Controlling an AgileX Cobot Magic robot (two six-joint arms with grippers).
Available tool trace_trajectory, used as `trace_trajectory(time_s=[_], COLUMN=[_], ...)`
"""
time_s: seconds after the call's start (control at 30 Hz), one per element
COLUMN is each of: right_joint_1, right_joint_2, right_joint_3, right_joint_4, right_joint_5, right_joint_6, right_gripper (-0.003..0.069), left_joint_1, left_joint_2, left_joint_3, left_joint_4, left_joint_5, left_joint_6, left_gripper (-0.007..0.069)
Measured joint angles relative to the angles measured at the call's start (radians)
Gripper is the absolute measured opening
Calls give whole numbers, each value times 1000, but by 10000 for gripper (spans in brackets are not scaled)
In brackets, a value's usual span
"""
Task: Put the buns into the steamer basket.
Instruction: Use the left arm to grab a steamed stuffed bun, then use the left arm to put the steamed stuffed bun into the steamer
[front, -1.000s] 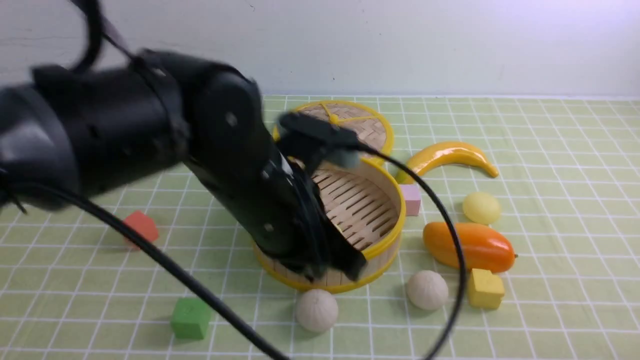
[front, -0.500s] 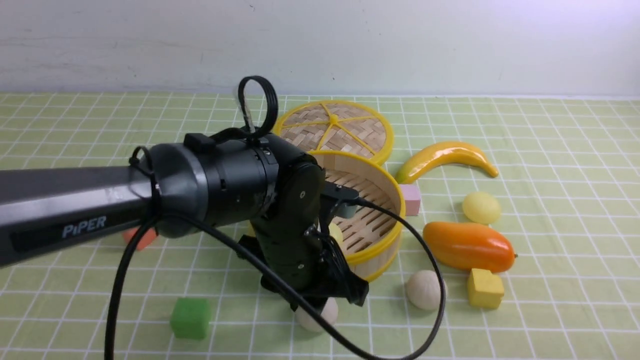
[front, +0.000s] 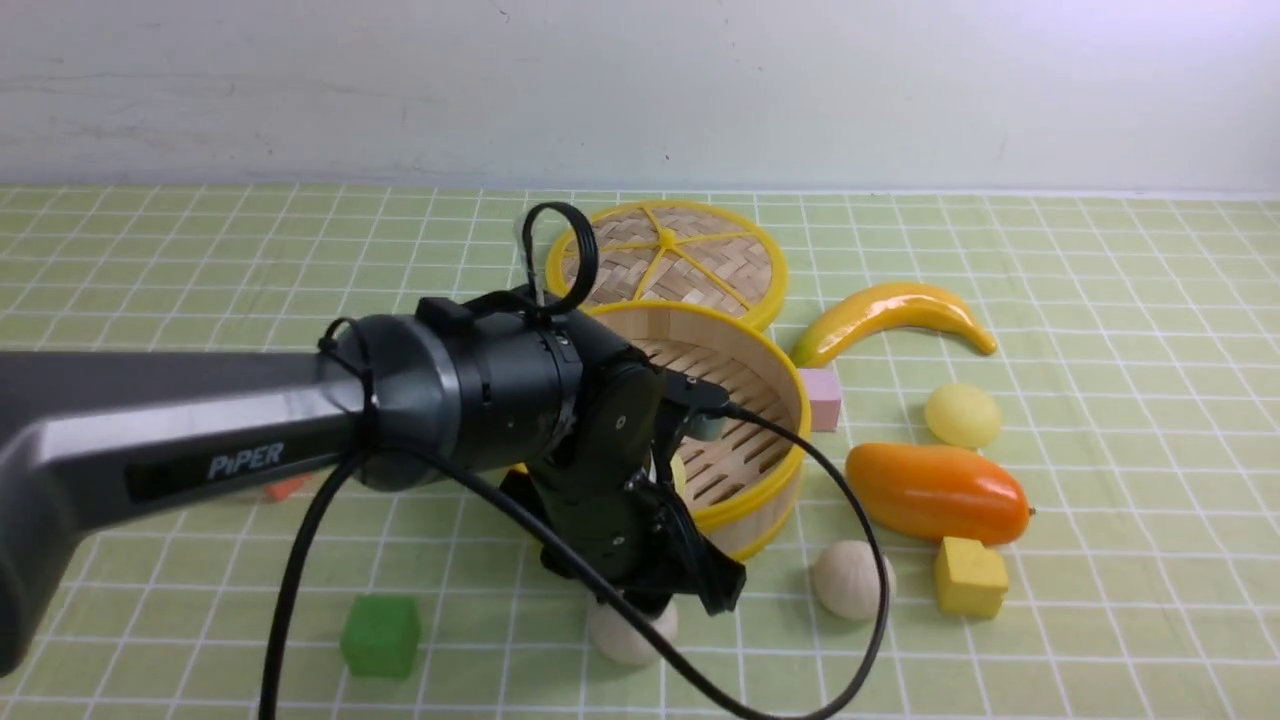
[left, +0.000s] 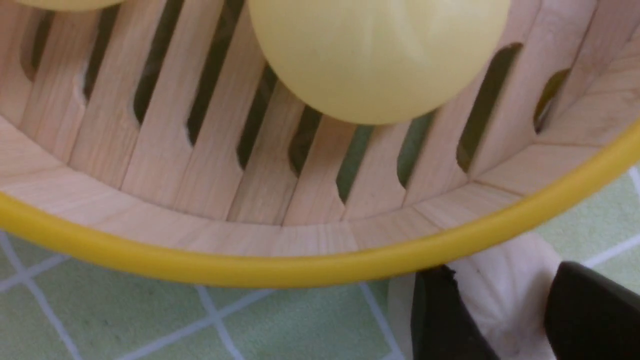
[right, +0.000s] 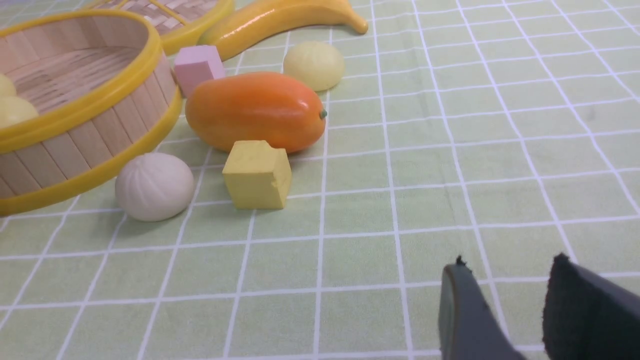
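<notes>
The steamer basket (front: 775, 470) stands mid-table and holds two pale yellow buns (left: 375, 55) (right: 15, 111). My left gripper (front: 655, 603) is down in front of the basket, open, its fingers either side of an off-white pleated bun (front: 625, 640) (left: 505, 295) that rests on the cloth. A second pleated bun (front: 852, 580) (right: 154, 186) lies right of the basket's front. A third yellow bun (front: 962, 415) (right: 313, 65) sits beyond the mango. My right gripper (right: 509, 265) hovers open over bare cloth, nothing between its fingers; it is out of the front view.
The woven lid (front: 665, 255) lies behind the basket. An orange mango (front: 935, 492), a banana (front: 890, 310), a pink cube (front: 822, 398) and a yellow cube (front: 968, 577) crowd the right side. A green cube (front: 380, 635) and a red cube (front: 285, 488) lie left.
My left arm has swung from over the basket down to its front edge. The left gripper has opened and settled around the near pleated bun.
</notes>
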Motion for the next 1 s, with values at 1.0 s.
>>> trace_trajectory(time_s=[1.0], right_joint_1=[0], right_joint_2=[0], right_joint_3=[0], right_joint_4=[0], right_joint_5=[0], right_joint_6=[0], right_gripper=[241], left_joint_1=[50], left_joint_2=[179], left_joint_3=[-539], left_joint_4=[18], left_joint_5=[149], left_joint_6=[99], left_gripper=[-8])
